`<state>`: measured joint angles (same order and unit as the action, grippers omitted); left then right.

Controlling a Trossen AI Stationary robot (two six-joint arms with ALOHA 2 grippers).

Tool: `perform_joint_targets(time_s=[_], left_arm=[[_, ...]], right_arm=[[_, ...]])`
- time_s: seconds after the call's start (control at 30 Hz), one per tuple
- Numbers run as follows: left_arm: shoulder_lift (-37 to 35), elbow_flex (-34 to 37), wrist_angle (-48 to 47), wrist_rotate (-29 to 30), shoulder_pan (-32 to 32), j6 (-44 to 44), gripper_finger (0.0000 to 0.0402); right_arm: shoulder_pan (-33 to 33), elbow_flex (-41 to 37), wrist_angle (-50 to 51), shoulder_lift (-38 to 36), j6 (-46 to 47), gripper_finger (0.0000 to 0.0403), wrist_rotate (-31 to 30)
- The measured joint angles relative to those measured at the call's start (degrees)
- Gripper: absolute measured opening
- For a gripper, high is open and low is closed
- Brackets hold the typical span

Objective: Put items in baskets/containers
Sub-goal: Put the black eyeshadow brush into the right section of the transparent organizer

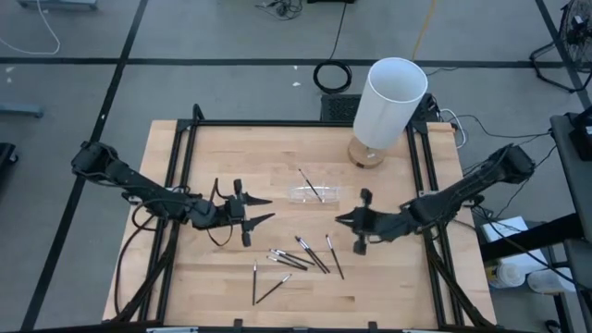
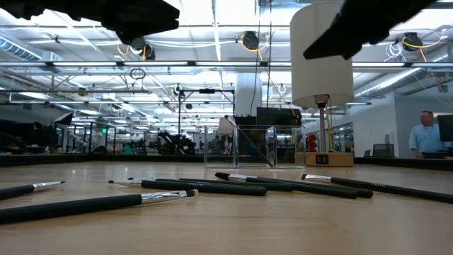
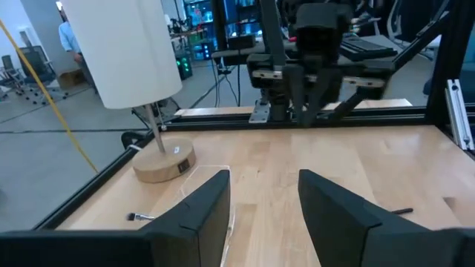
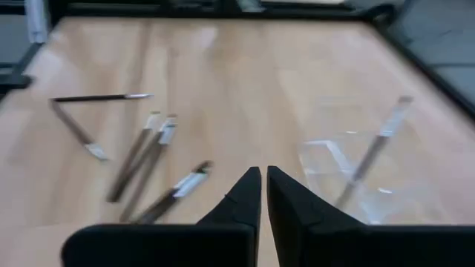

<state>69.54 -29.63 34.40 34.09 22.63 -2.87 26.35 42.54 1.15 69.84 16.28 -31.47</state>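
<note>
Several thin dark sticks with pale tips (image 1: 305, 254) lie loose on the wooden table near its near edge, also seen in the low view (image 2: 212, 185) and the right wrist view (image 4: 145, 152). The clear tray (image 1: 314, 194) sits at mid-table. One stick (image 1: 310, 184) leans in it, its upper end over the rim (image 4: 371, 152). My left gripper (image 1: 266, 209) hovers open to the left of the tray. My right gripper (image 1: 340, 220) hovers shut to the right of the tray, above the table, with nothing between its fingers (image 4: 263, 185).
A tall white cylinder (image 1: 388, 102) on a round wooden base (image 1: 366, 154) stands at the table's far right, behind the tray. Black frame rails (image 1: 180, 185) run along the left, right and far sides. A person (image 2: 425, 134) stands in the room beyond.
</note>
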Motion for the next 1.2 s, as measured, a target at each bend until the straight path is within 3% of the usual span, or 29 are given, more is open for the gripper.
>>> perform_joint_targets(time_s=[0.2,0.47,0.6,0.73,1.0,1.2], left_arm=[[0.0,0.0,-2.0,0.0,0.0,0.6,0.0170],[0.0,0.0,-4.0,-0.1,0.4,2.0,0.0170],[0.0,0.0,-4.4,-0.1,0.9,2.7,0.0170],[0.0,0.0,-4.4,-0.1,1.1,3.8,0.0170],[0.0,0.0,-4.5,-0.1,2.1,4.9,0.0170],[0.0,0.0,-4.4,-0.1,3.0,4.9,0.0170]], right_arm=[[0.1,10.2,8.8,11.4,6.2,0.0013,9.4],[0.4,24.1,32.9,24.6,19.9,0.0003,13.0],[0.3,27.4,36.0,28.0,17.7,0.0012,14.9],[-0.7,28.7,35.7,28.7,18.4,0.0056,17.4],[-4.3,28.7,35.3,28.8,30.1,0.0206,25.7],[-5.8,28.3,35.8,28.8,33.6,0.0238,23.8]])
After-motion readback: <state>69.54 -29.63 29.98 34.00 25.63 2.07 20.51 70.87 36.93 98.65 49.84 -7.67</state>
